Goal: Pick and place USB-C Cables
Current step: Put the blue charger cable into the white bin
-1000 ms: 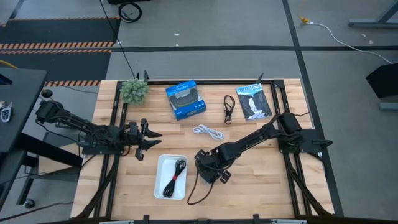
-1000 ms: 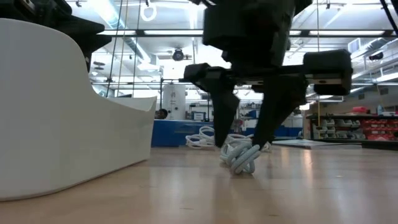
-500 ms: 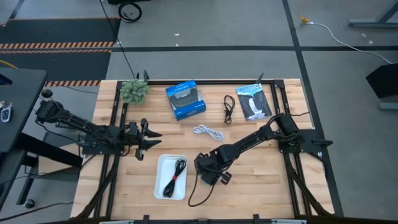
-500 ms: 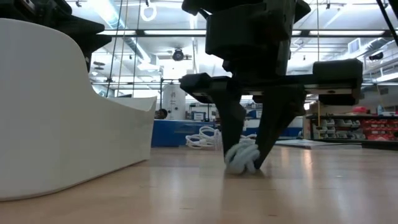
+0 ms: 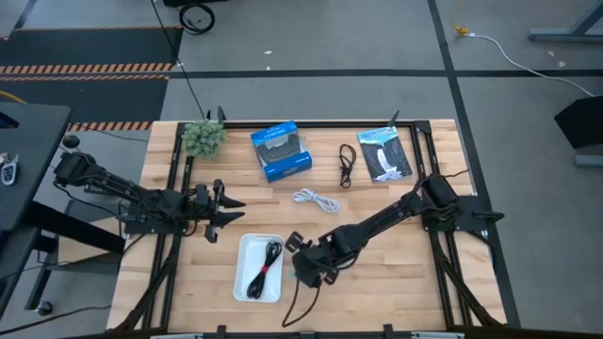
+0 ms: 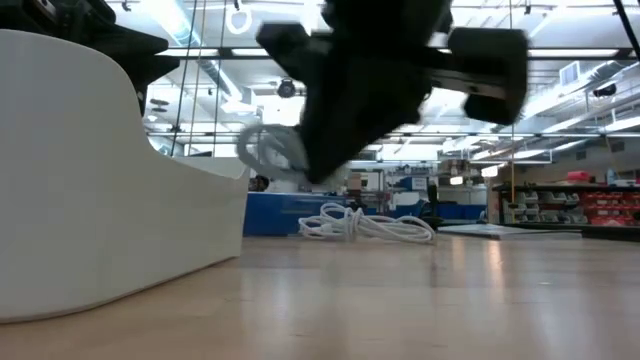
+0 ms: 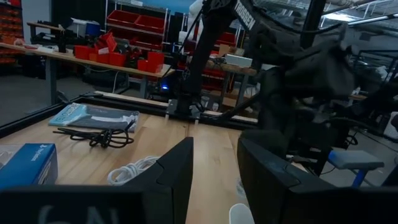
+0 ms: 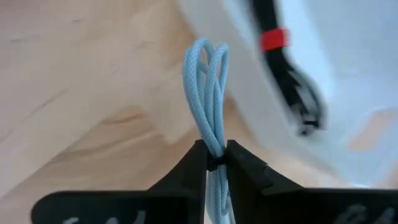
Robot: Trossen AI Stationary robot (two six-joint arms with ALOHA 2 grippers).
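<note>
Pinching the bluish-grey cable (image 8: 208,99) between its closed fingers, the right gripper (image 5: 294,247) hangs above the wood, just at the 3 o'clock side of the white tray (image 5: 247,290). In the low view this cable (image 6: 268,152) is clear of the table (image 5: 396,282), lifted in the air. Inside the tray lies the black cable with red tie (image 5: 267,268), also seen past the right fingers (image 8: 281,59). The white cable (image 5: 316,199) rests on the table at 12 o'clock from the right gripper, well apart from it. The black cable (image 5: 346,165) lies farther, at 1 o'clock, between the blue box (image 5: 281,151) and the dark packet (image 5: 384,153). The left gripper (image 5: 229,212) waits at 10 o'clock from the tray, its fingers (image 7: 177,177) a little apart and holding nothing. A green plant (image 5: 203,137) stands at the far left corner.
</note>
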